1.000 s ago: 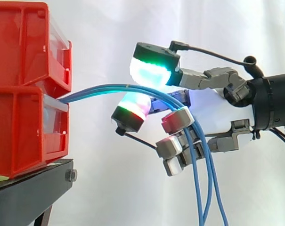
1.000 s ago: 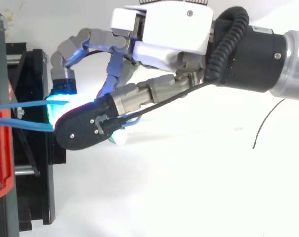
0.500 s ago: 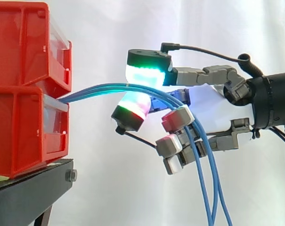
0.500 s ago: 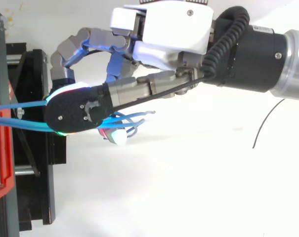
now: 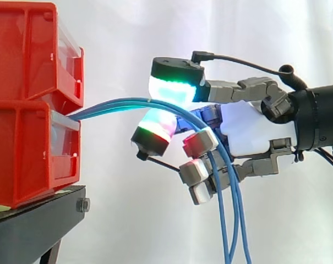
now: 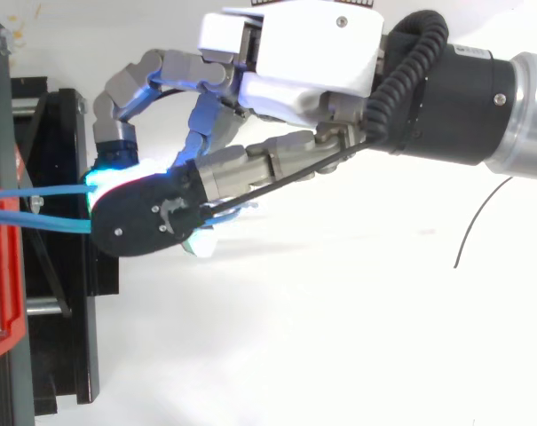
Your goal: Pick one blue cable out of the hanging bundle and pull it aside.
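Side view: two red bins, the upper bin (image 5: pixel 23 49) stacked on the lower bin (image 5: pixel 17 154), stand on one black stand (image 5: pixel 34 220) at the left, before a white curtain (image 5: pixel 127 27). The blue cables (image 5: pixel 116 104) leave the front of the lower bin as a tight bundle, arch to the right and drop among the fingers. Three hanging strands can be counted below the hand; at the bin the count cannot be told. One hand (image 5: pixel 254 129) reaches in from the right. Its fingers are curled about the bundle: one green-and-cyan fingertip (image 5: pixel 174 91) sits on top of the arch, one red-and-white pad lies just beneath it, and the cables run between the two. Three more pads curl lower, beside the hanging strands.

Top view: two separate blue strands (image 6: pixel 46 190) run from the bin edge into the closed hand (image 6: pixel 295 62), above the stand (image 6: pixel 64 266).
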Available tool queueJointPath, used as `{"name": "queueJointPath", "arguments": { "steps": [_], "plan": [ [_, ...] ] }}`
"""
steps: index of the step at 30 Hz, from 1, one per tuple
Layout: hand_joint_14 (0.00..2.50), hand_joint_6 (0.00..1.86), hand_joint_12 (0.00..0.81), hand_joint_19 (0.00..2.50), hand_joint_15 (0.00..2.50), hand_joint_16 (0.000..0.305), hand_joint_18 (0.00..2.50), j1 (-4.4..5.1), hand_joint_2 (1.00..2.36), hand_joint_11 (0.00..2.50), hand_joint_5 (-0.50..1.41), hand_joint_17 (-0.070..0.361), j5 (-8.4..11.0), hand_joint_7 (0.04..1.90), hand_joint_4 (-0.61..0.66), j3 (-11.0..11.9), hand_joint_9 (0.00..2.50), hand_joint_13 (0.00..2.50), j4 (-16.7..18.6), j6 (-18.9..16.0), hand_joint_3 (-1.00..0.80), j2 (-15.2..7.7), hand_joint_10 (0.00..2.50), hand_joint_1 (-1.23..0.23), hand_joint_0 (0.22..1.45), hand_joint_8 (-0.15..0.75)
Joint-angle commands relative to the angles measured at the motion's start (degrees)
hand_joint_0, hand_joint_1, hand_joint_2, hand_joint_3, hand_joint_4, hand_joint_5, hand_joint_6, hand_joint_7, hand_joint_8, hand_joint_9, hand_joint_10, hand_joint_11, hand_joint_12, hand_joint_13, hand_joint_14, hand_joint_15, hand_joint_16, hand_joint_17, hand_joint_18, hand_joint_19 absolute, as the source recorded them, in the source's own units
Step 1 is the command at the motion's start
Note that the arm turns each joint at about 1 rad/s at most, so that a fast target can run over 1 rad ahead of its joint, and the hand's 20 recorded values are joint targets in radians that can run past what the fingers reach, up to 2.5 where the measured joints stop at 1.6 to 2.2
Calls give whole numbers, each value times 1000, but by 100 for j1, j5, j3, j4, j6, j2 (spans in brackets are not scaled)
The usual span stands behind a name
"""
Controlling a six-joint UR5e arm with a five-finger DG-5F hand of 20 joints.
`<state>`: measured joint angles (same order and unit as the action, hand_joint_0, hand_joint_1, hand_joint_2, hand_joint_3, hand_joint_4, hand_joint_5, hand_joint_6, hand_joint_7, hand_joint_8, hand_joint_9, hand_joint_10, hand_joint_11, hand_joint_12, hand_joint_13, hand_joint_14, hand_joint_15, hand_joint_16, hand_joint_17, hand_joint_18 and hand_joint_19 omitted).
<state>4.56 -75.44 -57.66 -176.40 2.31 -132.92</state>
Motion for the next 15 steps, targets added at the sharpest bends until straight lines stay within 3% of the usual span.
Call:
{"name": "queueJointPath", "arguments": {
  "steps": [1, 6, 10, 15],
  "plan": [
    [29, 943, 338, 774, 882, 41, 807, 1, 1007, 892, -150, 93, -6, 965, 56, 9, 1289, 1063, 0, 6, -418, 3, 22, -806, 614, 313],
    [28, 942, 338, 780, 874, 41, 809, -8, 1005, 878, -149, 93, -6, 956, 49, 17, 1305, 1066, -62, 33, -432, 56, 22, -771, 590, 320],
    [28, 935, 343, 786, 881, 42, 813, -17, 1008, 876, -142, 94, -6, 980, 48, 17, 1330, 1074, -334, 332, -404, 223, 22, -733, 579, 323],
    [27, 917, 357, 773, 875, 46, 815, -26, 1004, 879, -141, 103, -6, 938, 54, 17, 1340, 1079, -527, 507, -435, 275, 21, -632, 525, 330]
  ]
}}
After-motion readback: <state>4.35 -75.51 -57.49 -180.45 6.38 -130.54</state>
